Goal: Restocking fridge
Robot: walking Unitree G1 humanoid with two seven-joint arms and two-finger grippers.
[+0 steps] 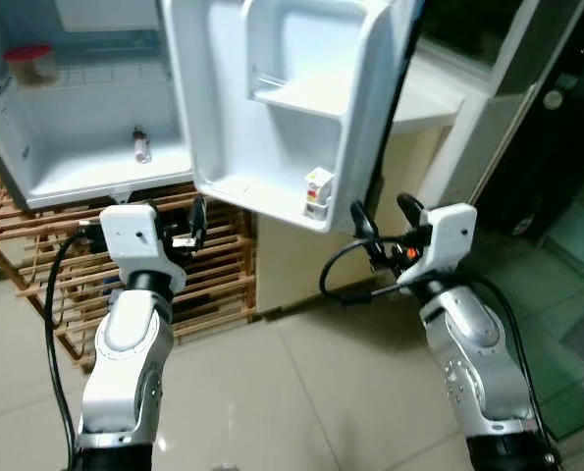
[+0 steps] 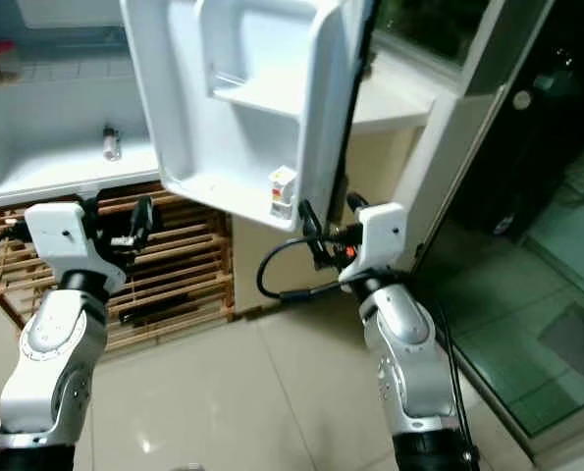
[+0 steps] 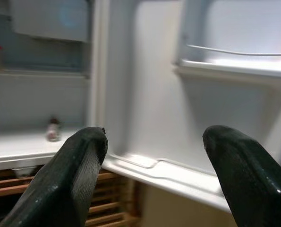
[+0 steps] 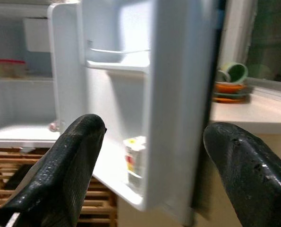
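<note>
Blurred carton behind fridge door

We can't read any text, brand, number or sign here. The small carton in the fridge door's bottom shelf, just ahead of the right gripper, carries red, yellow & dark print, but it's too small & blurred to make out, incl. in the right wrist view. Nothing legible on the red-lidded tub in the fridge either.
</note>
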